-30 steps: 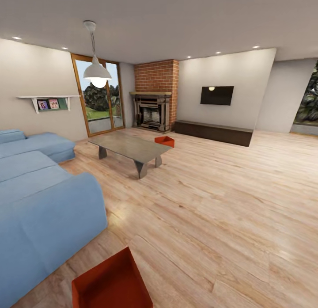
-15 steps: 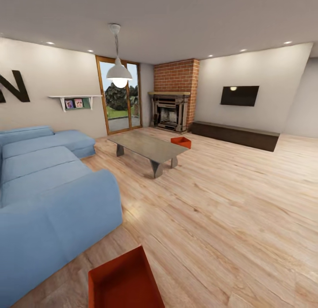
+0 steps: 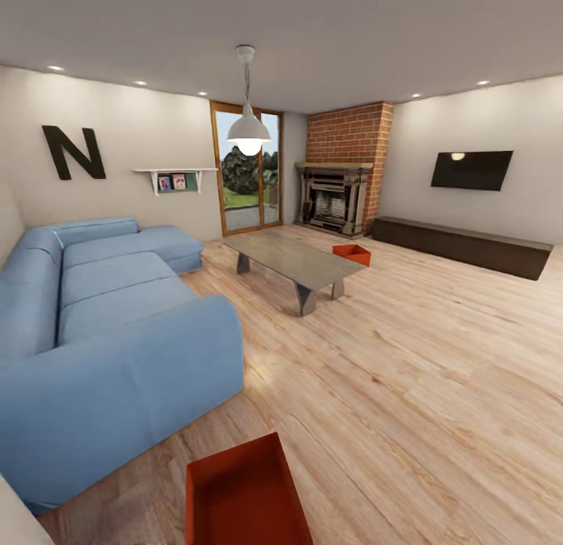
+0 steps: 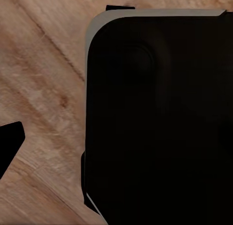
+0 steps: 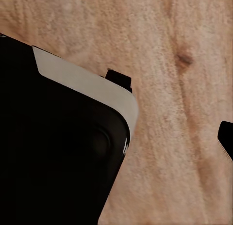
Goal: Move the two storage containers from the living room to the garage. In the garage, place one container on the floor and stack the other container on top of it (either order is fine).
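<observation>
Hand unseen; containers [image 3: 244, 494] on wood floor [image 3: 407, 373]

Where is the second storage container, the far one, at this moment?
In the head view, the far storage container sits on the wood-plank floor just beyond the grey low table's right end, in front of the brick fireplace.

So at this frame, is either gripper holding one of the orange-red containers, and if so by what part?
Nothing appears held. Both containers sit on the wood floor: the near container beside the sofa, the far container behind the low table. Both wrist views show bare floor beside dark robot bodywork.
</observation>
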Robot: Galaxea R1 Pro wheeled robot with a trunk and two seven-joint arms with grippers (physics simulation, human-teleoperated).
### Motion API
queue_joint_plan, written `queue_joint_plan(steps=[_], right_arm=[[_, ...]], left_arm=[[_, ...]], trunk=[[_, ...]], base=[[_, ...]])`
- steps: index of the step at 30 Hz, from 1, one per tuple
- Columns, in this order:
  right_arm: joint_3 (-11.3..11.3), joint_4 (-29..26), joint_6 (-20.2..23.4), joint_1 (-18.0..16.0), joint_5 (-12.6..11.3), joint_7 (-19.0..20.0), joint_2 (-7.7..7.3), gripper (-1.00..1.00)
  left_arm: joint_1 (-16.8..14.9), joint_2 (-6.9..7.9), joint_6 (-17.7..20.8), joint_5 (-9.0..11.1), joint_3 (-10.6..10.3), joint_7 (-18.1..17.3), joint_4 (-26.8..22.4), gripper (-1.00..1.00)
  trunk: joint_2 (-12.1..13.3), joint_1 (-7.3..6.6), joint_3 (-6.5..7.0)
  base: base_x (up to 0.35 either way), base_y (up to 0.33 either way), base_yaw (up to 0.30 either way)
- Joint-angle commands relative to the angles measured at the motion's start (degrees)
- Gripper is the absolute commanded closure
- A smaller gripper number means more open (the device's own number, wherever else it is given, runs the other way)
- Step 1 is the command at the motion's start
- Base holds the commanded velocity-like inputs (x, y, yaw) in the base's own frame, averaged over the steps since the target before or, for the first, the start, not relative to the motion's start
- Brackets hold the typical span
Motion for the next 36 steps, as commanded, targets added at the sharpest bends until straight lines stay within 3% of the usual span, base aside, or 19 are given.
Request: queue_joint_plan(steps=[1,21,36], right_arm=[[0.4,0.2,-0.4,-0.1,-0.6,0.3,0.02,-1.00],[0.4,0.2,-0.4,-0.1,-0.6,0.3,0.00,-1.00],[0.4,0.2,-0.4,-0.1,-0.6,0.3,0.01,-1.00]], left_arm=[[0.0,0.00,-0.1,0.3,0.0,0.0,0.0,-1.00],[0.0,-0.02,-0.1,0.3,0.0,0.0,0.0,-1.00],[0.0,0.01,-0.1,0.3,0.0,0.0,0.0,-1.00]], trunk=[[0.0,0.00,-0.05],[0.0,0.00,-0.05],[0.0,0.00,-0.05]], base=[[0.000,0.000,0.273],[0.000,0.000,0.267],[0.179,-0.131,0.026]])
